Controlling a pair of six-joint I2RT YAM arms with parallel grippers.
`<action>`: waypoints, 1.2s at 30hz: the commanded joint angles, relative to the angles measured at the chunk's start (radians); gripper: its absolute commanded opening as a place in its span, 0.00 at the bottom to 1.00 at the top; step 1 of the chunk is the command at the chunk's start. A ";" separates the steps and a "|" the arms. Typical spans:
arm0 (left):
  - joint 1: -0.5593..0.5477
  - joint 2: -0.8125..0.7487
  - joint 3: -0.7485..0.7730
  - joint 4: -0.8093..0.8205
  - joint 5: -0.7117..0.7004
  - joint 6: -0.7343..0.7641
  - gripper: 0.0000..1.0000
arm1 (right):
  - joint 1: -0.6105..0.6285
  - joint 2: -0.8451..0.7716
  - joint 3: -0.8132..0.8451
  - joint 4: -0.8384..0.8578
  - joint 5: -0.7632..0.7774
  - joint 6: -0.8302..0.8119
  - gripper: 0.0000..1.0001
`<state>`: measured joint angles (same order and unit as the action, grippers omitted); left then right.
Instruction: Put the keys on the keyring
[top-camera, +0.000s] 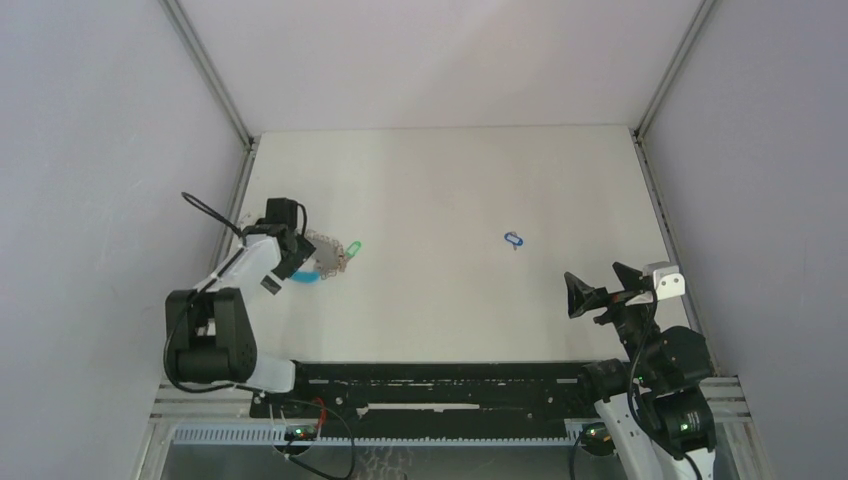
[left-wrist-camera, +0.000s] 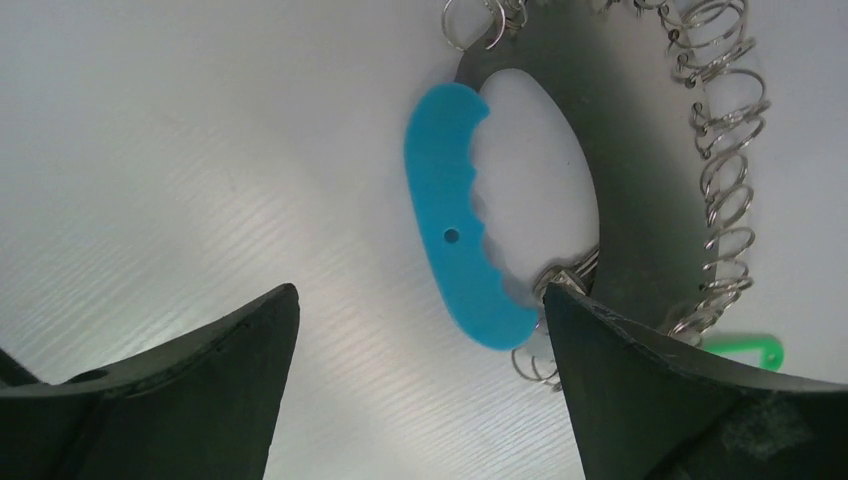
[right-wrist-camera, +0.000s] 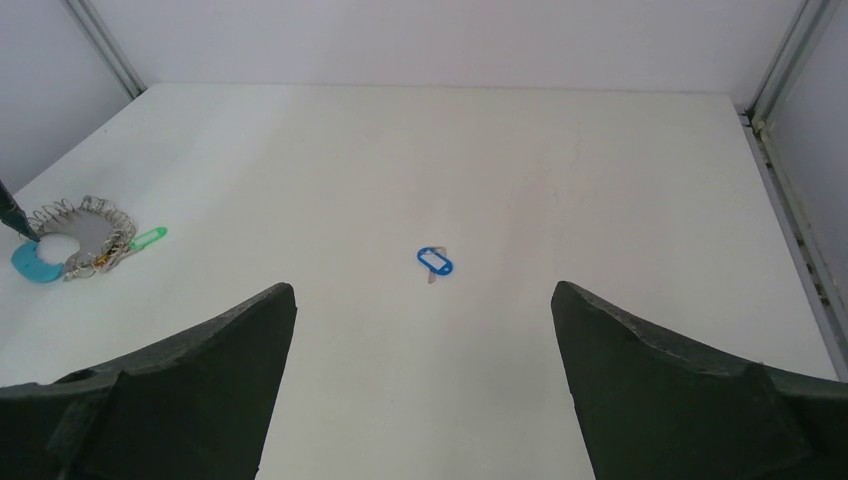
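Note:
The key (top-camera: 515, 240), tiny with a blue oval head and a short silver blade, lies alone right of the table's middle, and also shows ahead of the right wrist as the key (right-wrist-camera: 435, 261). The keyring (top-camera: 328, 256) lies at the left, strung with many small silver rings (left-wrist-camera: 725, 190), a cyan plastic piece (left-wrist-camera: 455, 230) and a green tag (left-wrist-camera: 745, 348). My left gripper (left-wrist-camera: 420, 295) hangs open just over the keyring's cyan end, one finger (left-wrist-camera: 640, 380) hiding part of the loop; nothing is held. My right gripper (right-wrist-camera: 422, 290) is open and empty, well short of the key.
Metal frame rails (top-camera: 240, 150) and grey walls border the white table (top-camera: 450, 180) on the left, right and back. A black rail (top-camera: 430, 385) with cables runs between the arm bases at the near edge. From the right wrist, the keyring (right-wrist-camera: 85, 225) lies far left.

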<state>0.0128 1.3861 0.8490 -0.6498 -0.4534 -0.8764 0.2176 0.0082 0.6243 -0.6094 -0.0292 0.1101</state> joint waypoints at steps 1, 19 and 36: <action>0.038 0.107 0.092 0.045 0.114 -0.075 0.94 | 0.006 -0.078 -0.005 0.035 0.015 -0.012 1.00; 0.068 0.300 0.123 0.057 0.261 -0.132 0.43 | 0.006 -0.085 -0.011 0.037 0.018 -0.016 1.00; -0.223 0.099 0.074 -0.025 0.068 -0.001 0.28 | 0.007 -0.039 0.037 0.028 -0.048 0.007 1.00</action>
<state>-0.1223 1.5646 0.9367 -0.6407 -0.2737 -0.9287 0.2180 0.0082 0.6144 -0.6094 -0.0387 0.1081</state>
